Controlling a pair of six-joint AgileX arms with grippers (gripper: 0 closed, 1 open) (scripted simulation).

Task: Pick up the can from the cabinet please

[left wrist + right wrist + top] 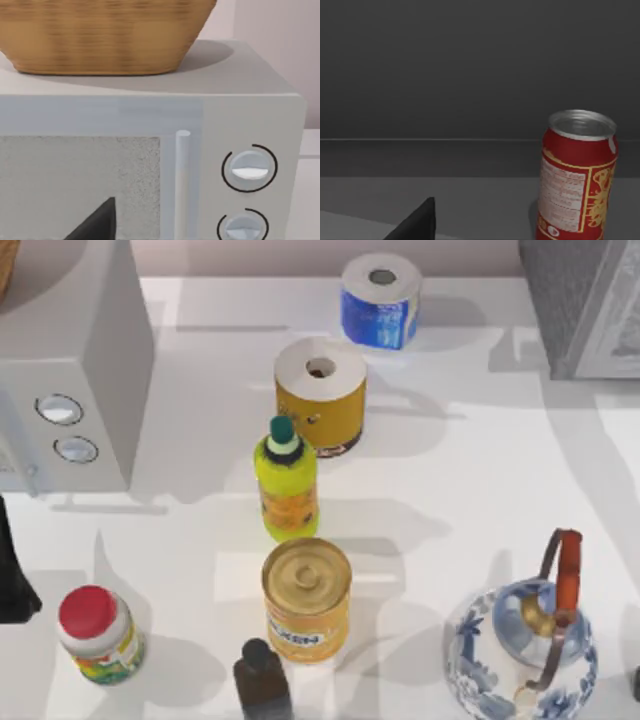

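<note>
Right, the can [577, 175] stands on a grey shelf floor inside a dark enclosure, seen from the right wrist view; I judge that to be the inside of the cabinet [590, 300], which sits at the table's 1 o'clock corner in the top view. Can is upright: long axis vertical, silvery top up, base on the shelf, printed label side toward the wrist camera. It is free-standing with nothing touching it, so a side grasp around the body looks feasible. Right gripper [417, 222] is near the can but apart from it, and looks aimed level into the enclosure, likely so it meets the can side-on, square to its axis. The can is off the camera's centre line, so I'd expect a lateral correction before closing. Whether that gripper is spread or closed: cannot tell. Left gripper [97, 222] is parked at about 8 o'clock, facing the white box [70, 370] with two round knobs and a basket [100, 35] on top; its grip state also cannot be told. Nothing is held. The yellow tin [307, 600] at 6 o'clock and the teapot [520, 650] at 5 o'clock are clutter, well clear of the cabinet.
</note>
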